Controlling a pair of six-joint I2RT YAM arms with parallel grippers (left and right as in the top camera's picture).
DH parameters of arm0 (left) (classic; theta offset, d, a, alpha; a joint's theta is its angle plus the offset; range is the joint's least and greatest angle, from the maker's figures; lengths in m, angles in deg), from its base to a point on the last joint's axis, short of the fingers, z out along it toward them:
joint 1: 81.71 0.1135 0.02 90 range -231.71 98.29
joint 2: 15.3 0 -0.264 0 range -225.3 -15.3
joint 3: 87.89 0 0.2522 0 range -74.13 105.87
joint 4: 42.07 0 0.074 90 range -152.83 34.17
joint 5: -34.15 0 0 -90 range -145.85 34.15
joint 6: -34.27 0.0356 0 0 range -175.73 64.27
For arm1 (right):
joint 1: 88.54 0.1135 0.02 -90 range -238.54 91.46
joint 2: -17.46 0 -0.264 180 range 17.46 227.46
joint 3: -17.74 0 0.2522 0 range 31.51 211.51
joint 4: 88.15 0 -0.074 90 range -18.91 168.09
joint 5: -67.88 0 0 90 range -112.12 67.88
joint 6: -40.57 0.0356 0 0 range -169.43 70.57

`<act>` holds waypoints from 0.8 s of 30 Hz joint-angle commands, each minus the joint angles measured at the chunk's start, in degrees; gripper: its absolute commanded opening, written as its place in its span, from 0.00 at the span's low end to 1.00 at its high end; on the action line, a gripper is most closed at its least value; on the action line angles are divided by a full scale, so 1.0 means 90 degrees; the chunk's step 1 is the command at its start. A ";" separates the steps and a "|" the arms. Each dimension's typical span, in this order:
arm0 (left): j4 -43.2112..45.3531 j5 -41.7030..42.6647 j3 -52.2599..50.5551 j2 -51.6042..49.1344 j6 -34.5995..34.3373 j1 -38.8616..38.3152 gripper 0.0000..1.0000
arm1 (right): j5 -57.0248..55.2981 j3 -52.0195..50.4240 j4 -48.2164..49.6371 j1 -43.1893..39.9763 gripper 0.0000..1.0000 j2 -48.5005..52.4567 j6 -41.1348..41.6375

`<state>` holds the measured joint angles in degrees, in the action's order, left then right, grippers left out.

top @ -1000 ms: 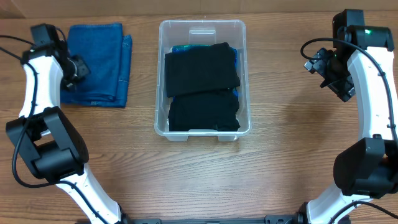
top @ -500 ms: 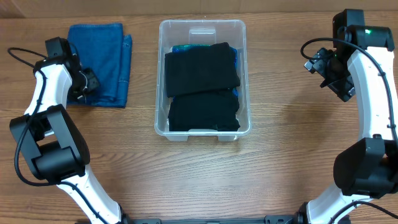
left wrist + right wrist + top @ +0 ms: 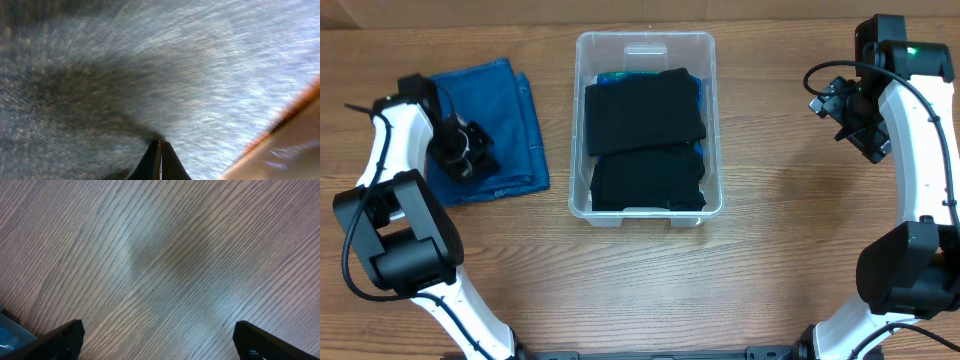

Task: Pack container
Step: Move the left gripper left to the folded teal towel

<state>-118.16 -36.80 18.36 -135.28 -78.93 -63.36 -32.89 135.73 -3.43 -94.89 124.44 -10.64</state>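
Cloths fill the clear container (image 3: 645, 36), which sits in the middle of the worktop (image 3: 770, 250), close to its far edge. One folded black cloth (image 3: 645, 110) lies at the far end and another black cloth (image 3: 648, 185) at the near end, with a bit of blue peeking out under them. A folded blue cloth (image 3: 505, 120) lies near the left edge, apart from the container. The left gripper (image 3: 468, 155) is shut and pressing on top of the blue cloth. The right gripper (image 3: 842, 108) hangs wide open over bare wood near the right edge.
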 commanded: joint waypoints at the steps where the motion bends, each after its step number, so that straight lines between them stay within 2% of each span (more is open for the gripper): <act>1: -0.0272 0.0170 0.1071 -0.0083 0.0529 -0.0039 0.11 | -0.0085 -0.0002 0.0029 -0.0017 1.00 -0.0124 0.0029; 2: -0.0321 0.0107 0.1297 -0.0083 0.0619 -0.0012 0.22 | -0.0085 -0.0002 0.0029 -0.0017 1.00 -0.0121 0.0029; 3: -0.0357 -0.0095 0.1535 -0.0083 0.0629 0.0056 0.29 | -0.0085 -0.0002 0.0029 -0.0017 1.00 -0.0124 0.0029; 4: -0.0328 -0.0236 0.1630 -0.0083 0.0629 0.0153 0.42 | -0.0085 -0.0002 0.0029 -0.0017 1.00 -0.0124 0.0029; 5: -0.0262 -0.0260 0.1637 -0.0083 0.0627 0.0233 0.60 | -0.0085 -0.0002 0.0029 -0.0017 1.00 -0.0124 0.0029; 6: -0.0209 -0.0323 0.1634 -0.0083 0.0631 0.0355 0.89 | -0.0085 -0.0002 0.0029 -0.0017 1.00 -0.0124 0.0032; 7: -0.0189 -0.0559 0.1630 -0.0083 0.0685 0.0544 1.00 | -0.0085 -0.0002 0.0029 -0.0017 1.00 -0.0124 0.0032; 12: 0.0051 -0.0534 0.1394 -0.0085 0.1251 0.1217 1.00 | -0.0085 -0.0002 0.0029 -0.0017 1.00 -0.0124 0.0029; 14: 0.0471 0.0214 0.1090 -0.0085 0.1909 0.1387 1.00 | -0.0085 -0.0002 0.0029 -0.0017 1.00 -0.0124 0.0029; 19: 0.1494 0.1207 0.0265 -0.0085 0.2446 0.1496 0.96 | -0.0085 -0.0002 0.0029 -0.0017 1.00 -0.0124 0.0029; 24: 0.1960 0.1530 -0.0058 -0.0085 0.2820 0.1724 0.97 | -0.0085 -0.0002 0.0029 -0.0017 1.00 -0.0124 0.0032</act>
<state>-101.13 -26.44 18.49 -135.63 -58.23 -49.67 -32.89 135.73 -3.38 -94.89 124.44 -10.66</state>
